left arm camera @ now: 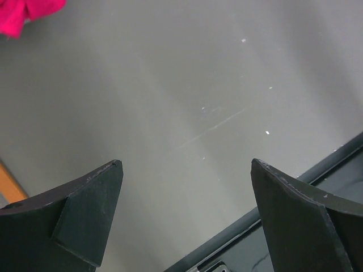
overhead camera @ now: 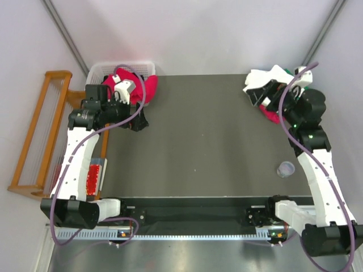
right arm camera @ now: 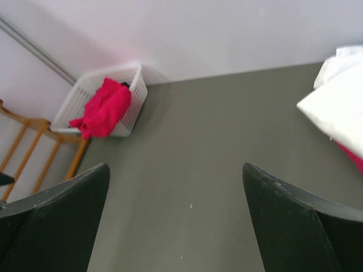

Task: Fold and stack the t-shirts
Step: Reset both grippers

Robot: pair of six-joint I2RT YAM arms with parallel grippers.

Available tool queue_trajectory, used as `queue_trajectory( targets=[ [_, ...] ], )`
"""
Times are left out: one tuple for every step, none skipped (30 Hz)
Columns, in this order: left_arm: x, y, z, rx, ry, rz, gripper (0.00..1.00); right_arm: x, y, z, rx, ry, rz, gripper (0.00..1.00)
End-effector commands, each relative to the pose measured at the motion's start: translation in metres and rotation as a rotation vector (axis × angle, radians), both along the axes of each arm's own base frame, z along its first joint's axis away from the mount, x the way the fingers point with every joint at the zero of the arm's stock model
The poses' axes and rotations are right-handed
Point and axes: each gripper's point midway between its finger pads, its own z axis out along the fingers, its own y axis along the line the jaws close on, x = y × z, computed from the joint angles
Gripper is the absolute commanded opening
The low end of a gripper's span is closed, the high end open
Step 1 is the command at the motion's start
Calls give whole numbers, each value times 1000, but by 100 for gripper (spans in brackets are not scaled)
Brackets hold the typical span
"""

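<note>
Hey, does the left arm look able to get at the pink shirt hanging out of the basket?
Probably yes: the left end effector is open right beside the basket, with nothing between it and the pink shirt, though it faces bare table.

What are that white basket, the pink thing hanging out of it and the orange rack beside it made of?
White basket: likely hard plastic, matte, with slotted walls. Pink thing: soft cloth, drooping in folds over the rim. Orange rack: probably wood, with orange-brown rails and thin rods.
</note>
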Motion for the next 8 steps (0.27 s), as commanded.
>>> queue_trajectory(
  targets=[
    [8, 10, -10, 25, 0, 64, 99, -6, 1, -16, -42, 43, -11, 100],
    [8, 11, -11, 22, 1, 66, 99, -8, 3, -14, -50, 39, -7, 100],
    [7, 10, -14, 21, 2, 63, 99, -8, 0, -17, -57, 54, -21, 99],
    [8, 10, -13, 18, -3, 64, 99, -9, -1, -18, -64, 58, -24, 100],
    [7, 10, -11, 16, -16, 63, 99, -9, -1, -15, -67, 59, -26, 100],
    [7, 10, -11, 15, -21, 60, 99, -10, -1, -17, -74, 72, -24, 100],
    [8, 11, -10, 17, -30, 61, 99, -9, -1, -17, -76, 76, -20, 99],
    [7, 12, -8, 24, -42, 64, 99, -10, 0, -16, -77, 72, -16, 100]
  ],
)
